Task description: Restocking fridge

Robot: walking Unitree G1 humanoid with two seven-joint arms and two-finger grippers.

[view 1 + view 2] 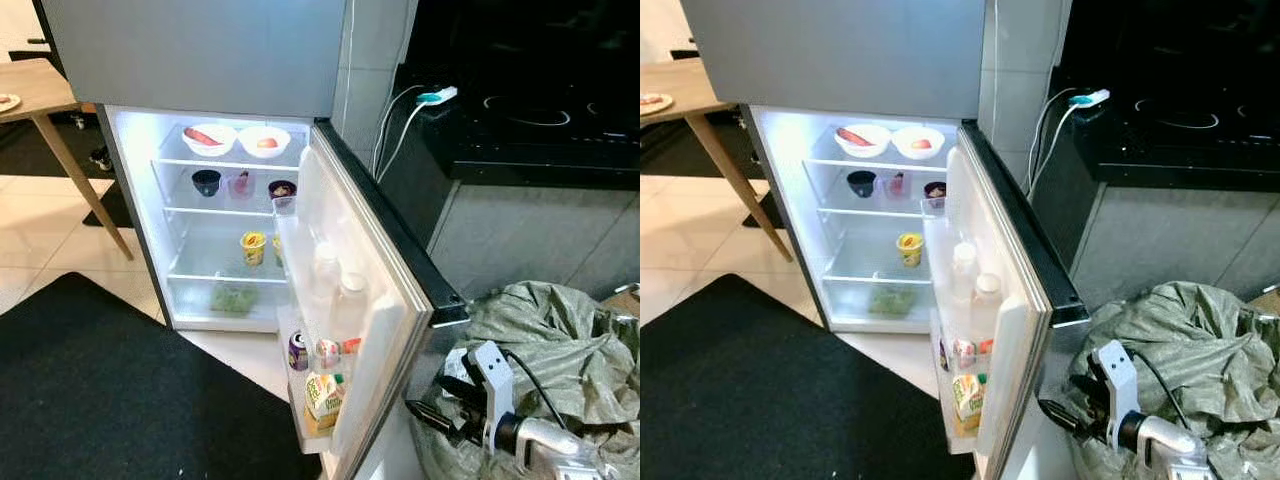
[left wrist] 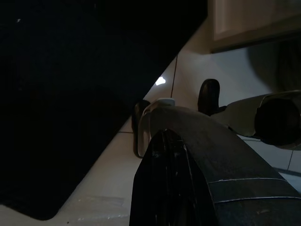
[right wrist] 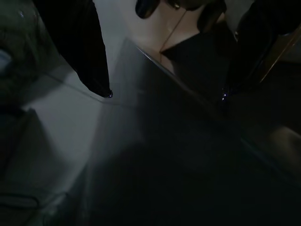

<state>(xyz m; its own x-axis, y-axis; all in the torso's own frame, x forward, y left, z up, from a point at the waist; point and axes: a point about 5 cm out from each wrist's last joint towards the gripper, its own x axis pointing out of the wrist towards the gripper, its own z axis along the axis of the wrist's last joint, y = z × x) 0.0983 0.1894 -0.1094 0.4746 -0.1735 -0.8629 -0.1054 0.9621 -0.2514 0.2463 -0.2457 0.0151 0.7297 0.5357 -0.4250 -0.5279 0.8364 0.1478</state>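
Nearest, the right claw (image 1: 425, 412) hovers empty, fingers spread, just beside the open fridge door's (image 1: 385, 270) outer edge. The juice carton (image 1: 322, 398) in the door's bottom rack looks light but squashy, so grip its flat sides. Farther in, bowls (image 1: 210, 138) sit on the top shelf.

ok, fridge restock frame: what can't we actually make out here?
- Bowl contents, top shelf: too small, washed out by the fridge light.
- Juice carton label in the door rack: too small to read.
- Right gripper: fingers dark against the grey bag, state unclear.
- Left wrist view: mostly dark, left gripper state unreadable.
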